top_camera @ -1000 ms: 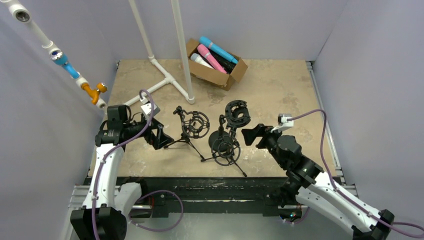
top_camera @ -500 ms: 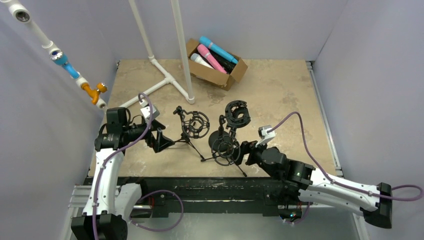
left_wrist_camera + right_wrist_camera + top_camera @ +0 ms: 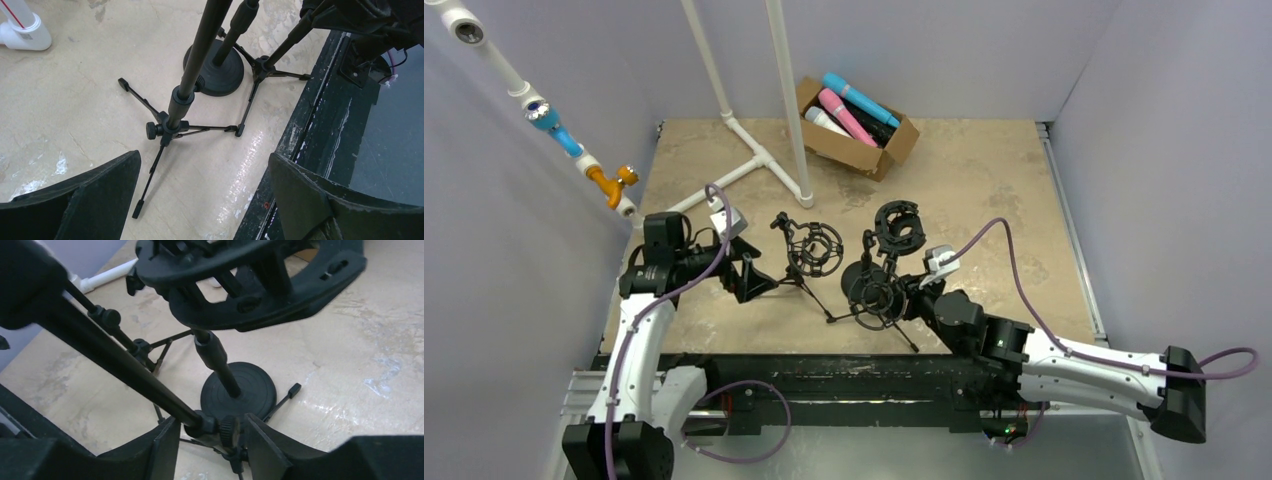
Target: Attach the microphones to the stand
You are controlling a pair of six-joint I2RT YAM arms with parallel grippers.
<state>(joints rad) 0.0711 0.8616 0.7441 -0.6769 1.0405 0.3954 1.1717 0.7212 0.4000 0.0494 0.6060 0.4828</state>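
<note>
Blue, pink and white microphones [image 3: 847,117] lie side by side in a cardboard box [image 3: 849,152] at the far side. Three black stands [image 3: 812,250] with ring mounts stand upright, clustered, well apart from it

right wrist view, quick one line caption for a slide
Open right gripper straddling the pole of a tripod stand, a round-base stand beyond it.

Right tool [image 3: 210,440] — now astride stand pole [image 3: 125,365]
</note>
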